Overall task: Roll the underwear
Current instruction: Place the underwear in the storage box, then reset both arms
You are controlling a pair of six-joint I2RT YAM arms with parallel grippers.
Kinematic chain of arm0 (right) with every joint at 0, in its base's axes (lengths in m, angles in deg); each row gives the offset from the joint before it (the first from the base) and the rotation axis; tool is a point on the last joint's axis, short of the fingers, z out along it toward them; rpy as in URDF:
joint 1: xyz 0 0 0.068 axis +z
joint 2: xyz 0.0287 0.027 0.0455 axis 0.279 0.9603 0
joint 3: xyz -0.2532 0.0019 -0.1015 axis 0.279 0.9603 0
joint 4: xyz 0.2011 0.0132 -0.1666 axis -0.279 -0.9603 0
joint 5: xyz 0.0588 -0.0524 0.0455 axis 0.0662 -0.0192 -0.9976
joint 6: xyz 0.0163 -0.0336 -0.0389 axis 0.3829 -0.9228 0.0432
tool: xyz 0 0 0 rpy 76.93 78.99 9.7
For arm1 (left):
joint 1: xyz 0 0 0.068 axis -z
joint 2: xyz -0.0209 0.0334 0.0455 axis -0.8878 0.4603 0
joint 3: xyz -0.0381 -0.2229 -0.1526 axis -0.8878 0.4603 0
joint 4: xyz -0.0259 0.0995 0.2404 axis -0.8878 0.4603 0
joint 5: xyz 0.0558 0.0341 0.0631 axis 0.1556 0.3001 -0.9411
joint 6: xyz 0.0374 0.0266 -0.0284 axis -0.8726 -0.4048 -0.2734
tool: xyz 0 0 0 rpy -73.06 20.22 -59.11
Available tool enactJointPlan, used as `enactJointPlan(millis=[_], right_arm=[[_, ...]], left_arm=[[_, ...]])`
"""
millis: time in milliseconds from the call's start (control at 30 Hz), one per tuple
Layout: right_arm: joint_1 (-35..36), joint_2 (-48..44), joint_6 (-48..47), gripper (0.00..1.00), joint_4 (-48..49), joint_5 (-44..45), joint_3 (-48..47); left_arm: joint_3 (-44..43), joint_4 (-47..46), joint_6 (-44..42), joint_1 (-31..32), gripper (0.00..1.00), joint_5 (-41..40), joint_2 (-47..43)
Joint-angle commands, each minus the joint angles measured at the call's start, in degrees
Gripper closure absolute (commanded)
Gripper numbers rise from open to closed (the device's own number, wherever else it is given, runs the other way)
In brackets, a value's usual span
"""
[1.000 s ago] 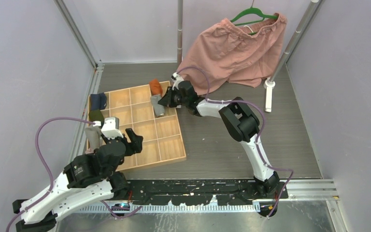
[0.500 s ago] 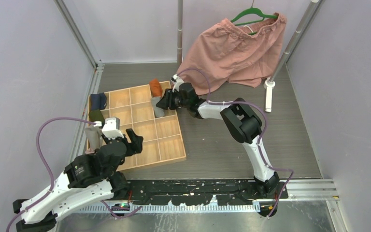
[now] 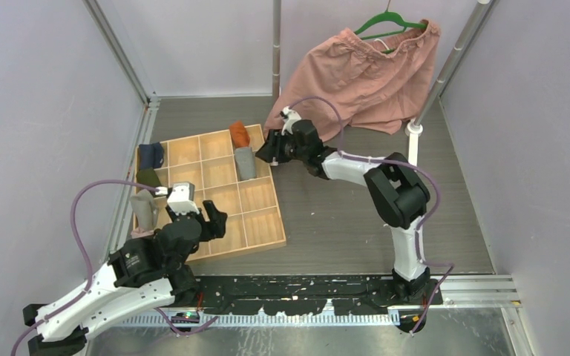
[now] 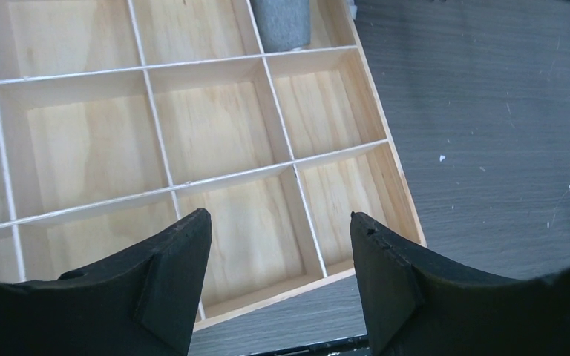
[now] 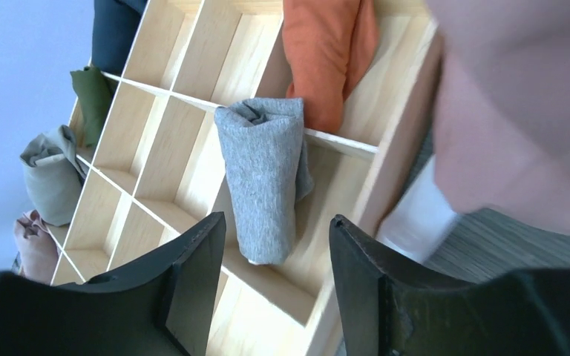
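Stowing looks finished: our right gripper (image 5: 276,222) hangs open-jawed and empty just beside the rolled grey cloth underwear (image 5: 260,174) lying in the partitioned wooden tray (image 5: 399,152), left gripper (image 4: 278,219) likewise apart, so next we should lift clear.

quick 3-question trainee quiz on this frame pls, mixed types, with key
1. True or false: the right gripper stands open rather than shut on the rolled grey cloth underwear.
2. Where in the pale wooden divided tray does the rolled rust-orange cloth underwear sit? A far right corner compartment; B near left corner compartment; C outside the tray.
3. What is between the fingers of the left gripper?
Key: 1 true; 2 A; 3 nothing, only bare tray compartments below.
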Motion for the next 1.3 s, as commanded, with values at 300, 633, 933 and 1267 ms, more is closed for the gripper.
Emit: enactJointPlan(millis=[300,633,933,1267], right_arm=[[-1.84,-35.47,-3.18,0.34,-16.44,17.75,16.89],[-2.34,-66.89,-1.37,0.01,-49.63,45.23,29.34],[-2.32,-94.20,0.91,0.00,-57.18,53.96,37.19],[-2.37,-103.57,4.68,0.00,-58.28,61.02,42.17]], left_arm=[[3.73,-13.01,-7.69,-0.09,0.27,1.76,2.34],[3.14,-10.74,-11.18,-0.14,0.21,-3.27,2.48],[2.69,-6.57,-8.37,-0.13,0.14,-9.86,4.08],[2.30,-5.60,-7.62,-0.03,0.12,-9.31,4.42]])
